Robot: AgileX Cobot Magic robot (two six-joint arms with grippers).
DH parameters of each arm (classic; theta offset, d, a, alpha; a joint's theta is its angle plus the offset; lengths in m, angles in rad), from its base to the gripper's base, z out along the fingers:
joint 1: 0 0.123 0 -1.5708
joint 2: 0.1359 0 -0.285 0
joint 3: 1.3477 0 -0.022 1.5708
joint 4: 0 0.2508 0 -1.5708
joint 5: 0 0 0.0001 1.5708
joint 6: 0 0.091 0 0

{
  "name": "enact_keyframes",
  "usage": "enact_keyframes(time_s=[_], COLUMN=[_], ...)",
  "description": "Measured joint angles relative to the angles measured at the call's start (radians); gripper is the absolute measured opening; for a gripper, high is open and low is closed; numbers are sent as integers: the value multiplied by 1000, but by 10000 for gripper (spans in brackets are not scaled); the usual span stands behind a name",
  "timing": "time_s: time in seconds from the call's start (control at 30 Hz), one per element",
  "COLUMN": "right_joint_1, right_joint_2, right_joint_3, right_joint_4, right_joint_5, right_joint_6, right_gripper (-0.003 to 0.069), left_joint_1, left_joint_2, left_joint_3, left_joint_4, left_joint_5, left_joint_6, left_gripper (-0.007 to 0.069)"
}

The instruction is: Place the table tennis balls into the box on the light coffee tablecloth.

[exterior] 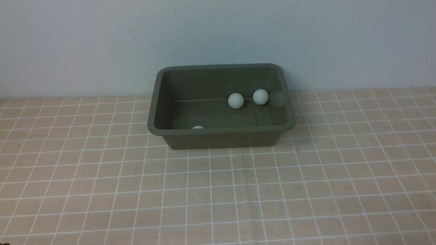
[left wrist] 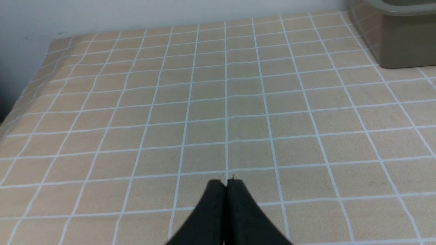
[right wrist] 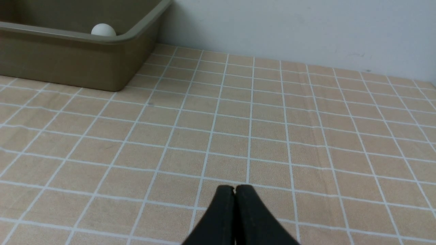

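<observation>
Both hands, left hand (left wrist: 226, 183) and right hand (right wrist: 234, 189), pinched closed, empty, well apart from box (exterior: 221, 137) holding three visible balls (exterior: 235, 100).

You see an olive-green box (exterior: 221, 137), white table tennis balls (exterior: 235, 100) inside, a tan-peach tablecloth (exterior: 218, 190) gridded with thin white lines, and black pincers (left wrist: 226, 185).

My left gripper (left wrist: 226, 183) sat with its black fingertips pressed together, nothing between them. My right gripper (right wrist: 235, 189) matched it, tips meeting at a thin seam, empty. From the front camera I saw neither arm.
</observation>
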Motion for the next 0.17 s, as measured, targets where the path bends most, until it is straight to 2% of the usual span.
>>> enact_keyframes(time_s=[0.17], right_joint_1=[0], right_joint_2=[0], right_joint_3=[0], right_joint_4=[0], right_joint_5=[0], right_joint_6=[0], right_gripper=[-18], left_joint_1=[0], left_joint_2=[0], left_joint_3=[0], left_joint_4=[0], left_joint_5=[0], left_joint_6=[0], left_gripper=[-69])
